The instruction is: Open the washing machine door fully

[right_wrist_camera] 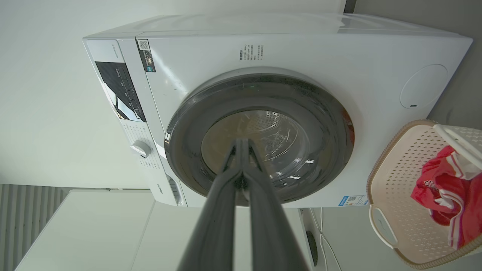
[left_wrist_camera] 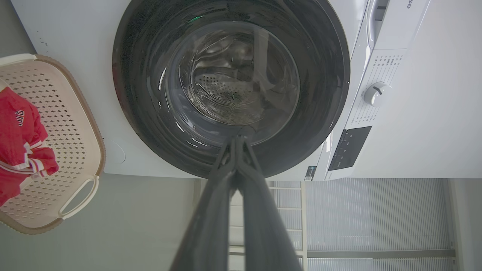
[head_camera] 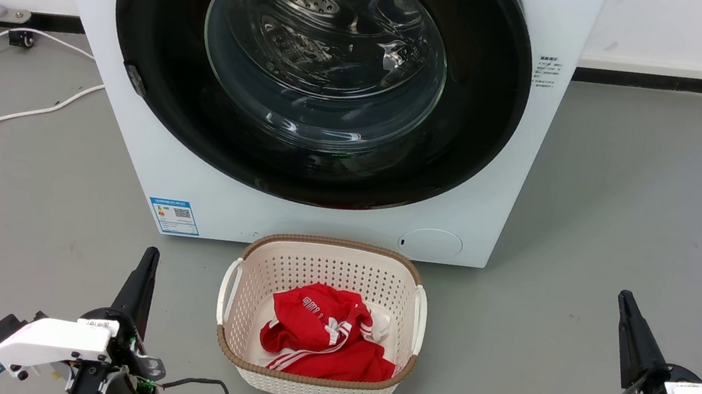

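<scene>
We face the washing machine door, glossy black around bulging clear glass, shut on the washing machine; our left gripper and right gripper hold fingers pressed together, empty

Bright, even light is falling; glare is streaking the washing machine door beyond the left pincer, whose fingers are blurring near the lens.

cream basket on grey floor | red garment inside | white cable left
</scene>
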You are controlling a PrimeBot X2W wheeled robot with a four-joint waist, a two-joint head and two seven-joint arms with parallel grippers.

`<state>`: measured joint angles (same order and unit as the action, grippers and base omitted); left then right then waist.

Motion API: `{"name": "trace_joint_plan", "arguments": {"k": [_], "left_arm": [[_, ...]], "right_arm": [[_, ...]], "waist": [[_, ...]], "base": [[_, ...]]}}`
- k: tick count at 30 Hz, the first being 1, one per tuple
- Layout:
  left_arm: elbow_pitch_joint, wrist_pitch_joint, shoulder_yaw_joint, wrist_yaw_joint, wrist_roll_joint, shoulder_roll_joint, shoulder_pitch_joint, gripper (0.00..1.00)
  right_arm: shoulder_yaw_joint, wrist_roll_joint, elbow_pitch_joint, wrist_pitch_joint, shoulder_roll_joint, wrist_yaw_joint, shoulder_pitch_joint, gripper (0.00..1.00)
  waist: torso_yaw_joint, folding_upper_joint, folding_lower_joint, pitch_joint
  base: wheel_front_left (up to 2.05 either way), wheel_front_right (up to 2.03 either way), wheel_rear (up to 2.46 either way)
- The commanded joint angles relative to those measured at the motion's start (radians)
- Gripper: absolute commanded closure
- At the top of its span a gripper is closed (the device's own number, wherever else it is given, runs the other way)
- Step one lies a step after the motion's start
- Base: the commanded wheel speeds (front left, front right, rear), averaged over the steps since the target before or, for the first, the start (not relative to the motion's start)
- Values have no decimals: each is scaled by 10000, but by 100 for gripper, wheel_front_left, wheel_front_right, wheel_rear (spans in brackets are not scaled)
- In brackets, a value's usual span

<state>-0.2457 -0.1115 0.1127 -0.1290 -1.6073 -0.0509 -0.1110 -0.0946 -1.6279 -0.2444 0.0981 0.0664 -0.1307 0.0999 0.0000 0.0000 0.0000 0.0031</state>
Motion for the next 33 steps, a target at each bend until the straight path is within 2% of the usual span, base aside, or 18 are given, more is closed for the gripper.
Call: {"name": "trace_joint_plan", "arguments": {"k": [1,8,9,22,33], "left_arm": [[30,-18,30,-34,-2,-2,81,100],[30,-18,32,-34,-1,-2,81,100],[-3,0,-3,0,2,2,-1,0],[160,571,-359,6,417,23,33,0],[804,1058,-290,0,2493,18,8,0]], "right_arm": [[-21,71,-10,33,-28,0,142,100],[-38,87,-10,54,-40,-2,144,100],[-21,15,-1,8,-18,2,2,0],[146,383,465,-543,-54,0,-306,0],[385,2676,1208,-1015,-32,0,-475,0]], "waist": [[0,0,0,0],[0,0,0,0],[0,0,0,0],[-3,0,0,0],[3,0,0,4]], "base": [[0,0,0],[0,0,0],[0,0,0],[0,0,0],[0,0,0]]}}
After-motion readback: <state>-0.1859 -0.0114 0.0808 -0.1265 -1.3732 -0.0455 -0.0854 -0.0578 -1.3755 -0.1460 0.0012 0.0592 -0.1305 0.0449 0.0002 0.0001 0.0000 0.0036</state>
